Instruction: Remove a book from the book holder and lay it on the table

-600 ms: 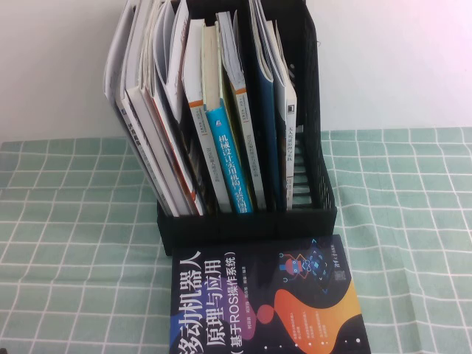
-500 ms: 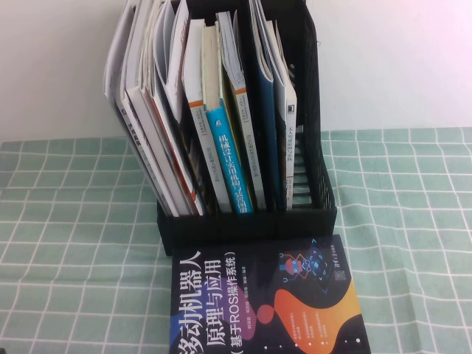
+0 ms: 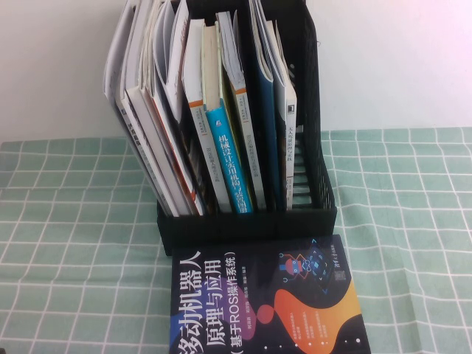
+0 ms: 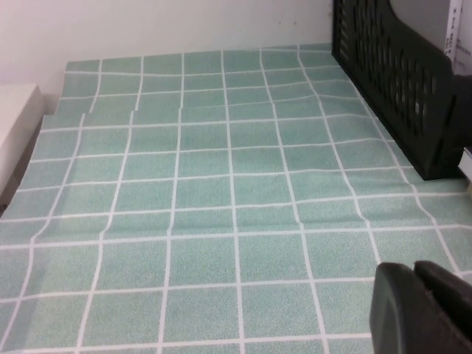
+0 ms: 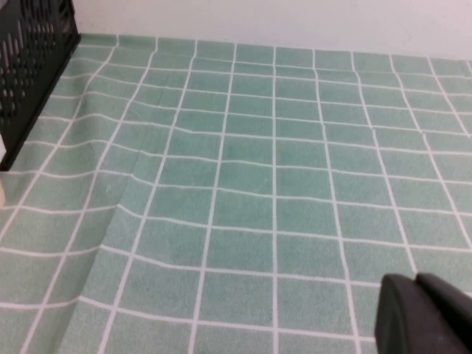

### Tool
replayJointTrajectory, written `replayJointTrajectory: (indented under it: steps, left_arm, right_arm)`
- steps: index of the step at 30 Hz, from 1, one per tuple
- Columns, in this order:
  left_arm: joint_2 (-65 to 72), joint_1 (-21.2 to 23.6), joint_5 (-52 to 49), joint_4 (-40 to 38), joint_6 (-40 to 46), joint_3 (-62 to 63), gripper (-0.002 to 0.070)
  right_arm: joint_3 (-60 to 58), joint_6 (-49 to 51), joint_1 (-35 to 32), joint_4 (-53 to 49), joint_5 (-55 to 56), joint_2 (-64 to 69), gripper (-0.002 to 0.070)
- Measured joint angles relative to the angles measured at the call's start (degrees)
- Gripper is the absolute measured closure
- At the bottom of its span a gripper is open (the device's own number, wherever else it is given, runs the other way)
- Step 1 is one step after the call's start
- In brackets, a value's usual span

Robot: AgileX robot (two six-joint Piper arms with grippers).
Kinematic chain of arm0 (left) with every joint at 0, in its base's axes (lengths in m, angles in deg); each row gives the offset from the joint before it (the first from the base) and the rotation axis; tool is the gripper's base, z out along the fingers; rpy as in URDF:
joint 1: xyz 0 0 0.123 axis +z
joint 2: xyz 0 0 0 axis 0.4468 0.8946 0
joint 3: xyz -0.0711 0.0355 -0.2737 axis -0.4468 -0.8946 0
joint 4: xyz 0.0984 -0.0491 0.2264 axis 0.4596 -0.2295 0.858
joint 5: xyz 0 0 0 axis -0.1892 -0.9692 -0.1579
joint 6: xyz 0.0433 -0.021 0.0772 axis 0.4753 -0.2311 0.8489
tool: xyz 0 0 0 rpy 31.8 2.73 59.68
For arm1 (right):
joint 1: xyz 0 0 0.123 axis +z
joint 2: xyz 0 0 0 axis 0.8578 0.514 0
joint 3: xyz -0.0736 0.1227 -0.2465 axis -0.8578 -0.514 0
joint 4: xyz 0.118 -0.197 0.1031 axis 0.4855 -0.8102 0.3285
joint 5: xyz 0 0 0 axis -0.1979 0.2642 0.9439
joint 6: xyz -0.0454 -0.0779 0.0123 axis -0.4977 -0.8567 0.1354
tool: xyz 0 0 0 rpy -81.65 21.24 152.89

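The black book holder point(image 3: 310, 110) stands on the green grid table point(image 3: 66, 243), packed with upright books. A thin book with a white spine point(image 3: 290, 147) stands at the right end of the row; its cover is hidden. Neither gripper shows in the high view. My left gripper point(image 4: 414, 274) is shut and empty over the cloth, with the holder's slotted side point(image 4: 398, 81) off to one side. My right gripper point(image 5: 415, 284) is shut and empty over the cloth, with the holder's corner point(image 5: 29, 59) far off.
A dark navy book point(image 3: 265, 302) with orange and purple shapes lies flat in front of the holder. A book with a bright blue spine point(image 3: 230, 162) stands in the holder. A white wall is behind. The cloth is wrinkled point(image 5: 125, 199).
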Motion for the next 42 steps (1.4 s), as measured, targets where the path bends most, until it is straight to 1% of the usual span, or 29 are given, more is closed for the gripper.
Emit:
replayJointTrajectory:
  steps: [3,7,14,18,22,26,29,33,35,37,39,42]
  left_arm:
    - [0.0,0.0,0.1,0.0,-0.6,0.0,0.0677]
    - [0.0,0.0,2.1,0.0,-1.3,-0.1,0.0677]
    - [0.0,0.0,13.8,0.0,-2.1,-0.4,0.0677]
    - [0.0,0.0,20.2,0.0,-4.8,-0.4,0.0678]
    - [0.0,0.0,24.0,0.0,-7.7,-0.4,0.0677]
    - [0.0,0.0,24.8,0.2,-8.0,-0.4,0.0677]
    - [0.0,0.0,25.3,0.2,-8.9,-0.4,0.0677]
    - [0.0,0.0,28.1,0.3,-11.6,-0.4,0.0677]
    - [0.0,0.0,30.5,-0.6,-14.8,-0.4,0.0677]
    - [0.0,0.0,33.0,-1.3,-18.6,-0.4,0.0677]
    - [0.0,0.0,31.4,-1.7,-21.6,0.7,0.0677]
    - [0.0,0.0,23.6,-1.8,-22.6,6.7,0.0677]
  right_arm:
    - [0.0,0.0,0.0,0.0,0.7,0.0,0.0678]
    - [0.0,-0.3,0.0,0.0,4.4,0.0,0.0678]
    - [0.0,-3.2,0.0,0.0,11.8,0.0,0.0678]
    - [0.0,-3.5,0.0,0.0,14.7,0.0,0.0678]
    - [0.0,-3.6,0.0,0.0,15.3,0.0,0.0678]
    - [0.0,-4.7,0.0,-0.8,15.4,0.0,0.0678]
    - [0.0,-2.3,0.0,-1.1,15.5,0.0,0.0678]
    - [0.0,5.0,0.0,-0.6,15.8,0.0,0.0678]
    - [0.0,7.5,0.0,-0.6,16.9,0.0,0.0678]
    - [0.0,7.8,0.0,-0.6,18.5,0.0,0.0678]
    - [0.0,7.0,0.0,-0.6,20.4,0.0,0.0678]
    - [0.0,3.8,0.0,-0.6,23.2,0.0,0.0678]
